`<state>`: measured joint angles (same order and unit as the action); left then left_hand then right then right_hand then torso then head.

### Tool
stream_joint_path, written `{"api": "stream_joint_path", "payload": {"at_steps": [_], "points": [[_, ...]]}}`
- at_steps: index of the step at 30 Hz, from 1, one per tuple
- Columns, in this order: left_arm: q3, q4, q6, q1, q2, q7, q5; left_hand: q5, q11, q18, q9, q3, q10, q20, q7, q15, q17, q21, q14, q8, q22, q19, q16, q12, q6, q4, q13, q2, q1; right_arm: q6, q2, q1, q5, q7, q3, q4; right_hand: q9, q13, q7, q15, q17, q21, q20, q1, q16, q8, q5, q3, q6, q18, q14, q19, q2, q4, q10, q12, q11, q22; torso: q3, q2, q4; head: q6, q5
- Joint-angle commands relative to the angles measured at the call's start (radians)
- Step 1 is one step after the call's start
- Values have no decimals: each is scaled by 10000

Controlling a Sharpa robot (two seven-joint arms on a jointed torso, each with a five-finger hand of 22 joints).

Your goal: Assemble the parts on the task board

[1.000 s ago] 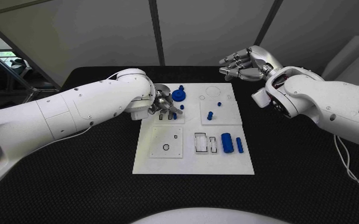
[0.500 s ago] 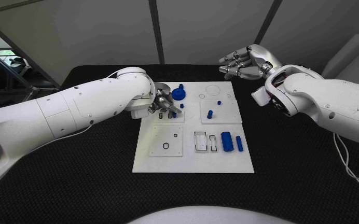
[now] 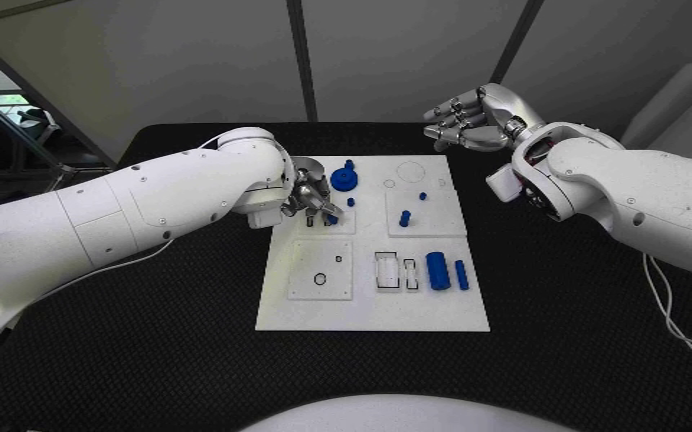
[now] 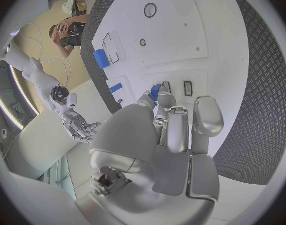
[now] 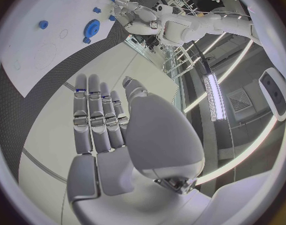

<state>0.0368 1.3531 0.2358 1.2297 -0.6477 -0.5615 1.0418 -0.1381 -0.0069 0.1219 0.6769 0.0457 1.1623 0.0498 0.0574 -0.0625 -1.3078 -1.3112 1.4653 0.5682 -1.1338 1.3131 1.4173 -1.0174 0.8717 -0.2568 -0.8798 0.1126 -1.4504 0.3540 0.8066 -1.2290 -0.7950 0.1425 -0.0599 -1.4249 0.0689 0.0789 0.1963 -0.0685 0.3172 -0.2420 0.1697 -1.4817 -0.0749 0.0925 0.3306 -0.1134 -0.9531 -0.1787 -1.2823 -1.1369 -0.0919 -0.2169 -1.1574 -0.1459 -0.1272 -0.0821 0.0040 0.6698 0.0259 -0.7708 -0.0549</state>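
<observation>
The white task board (image 3: 372, 307) lies mid-table. My left hand (image 3: 309, 200) is low over its far-left plate, just left of the blue gear (image 3: 343, 180). In the left wrist view my left hand (image 4: 170, 135) has its fingers bunched, pinching a small blue part (image 4: 154, 91) beside two narrow slots (image 4: 187, 88). My right hand (image 3: 473, 122) hangs raised beyond the board's far right corner, fingers apart and holding nothing. From the right wrist, that hand (image 5: 105, 130) shows straight fingers, with the gear (image 5: 92, 27) far off.
Small blue pegs (image 3: 404, 220) stand on the far-right plate. Two blue cylinders (image 3: 437, 272) lie beside empty rectangular slots (image 3: 388, 273) on the near half. A black ring (image 3: 319, 281) sits on the near-left plate. Black table (image 3: 144, 352) surrounds the board.
My left hand has edged slightly back and left over the far-left plate, still on the small part. My right hand has barely moved.
</observation>
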Motion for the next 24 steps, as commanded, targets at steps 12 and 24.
{"api": "stream_joint_path", "payload": {"at_steps": [12,24], "points": [[-3,599,-1557,2,-620,214,-1033,74,-34,-328,846,5801,338,-15,11,-29,-1259,-105,566,355,-271,78,10,-51,-53,1180,-156,-2070,1986,-31,9,-17,-91,-3,-9,83,-13,-46,82,-78,-73,160,89,4,82,-64,77,-34,34,-29,180,81,-80,68,155,115,-79,73,5,-3,-40,8,-121],[-20,1064,-2123,-56,-837,76,-329,101,-44,-357,922,6046,422,-20,2,-39,-1327,-188,599,387,-428,173,84,-125,-36,1321,-237,-2123,2182,-64,-4,-16,-268,4,-9,113,-14,-48,84,-82,-79,172,94,10,83,-68,78,-34,38,-30,189,85,-82,69,162,118,-83,79,26,12,-60,-23,-204]]}}
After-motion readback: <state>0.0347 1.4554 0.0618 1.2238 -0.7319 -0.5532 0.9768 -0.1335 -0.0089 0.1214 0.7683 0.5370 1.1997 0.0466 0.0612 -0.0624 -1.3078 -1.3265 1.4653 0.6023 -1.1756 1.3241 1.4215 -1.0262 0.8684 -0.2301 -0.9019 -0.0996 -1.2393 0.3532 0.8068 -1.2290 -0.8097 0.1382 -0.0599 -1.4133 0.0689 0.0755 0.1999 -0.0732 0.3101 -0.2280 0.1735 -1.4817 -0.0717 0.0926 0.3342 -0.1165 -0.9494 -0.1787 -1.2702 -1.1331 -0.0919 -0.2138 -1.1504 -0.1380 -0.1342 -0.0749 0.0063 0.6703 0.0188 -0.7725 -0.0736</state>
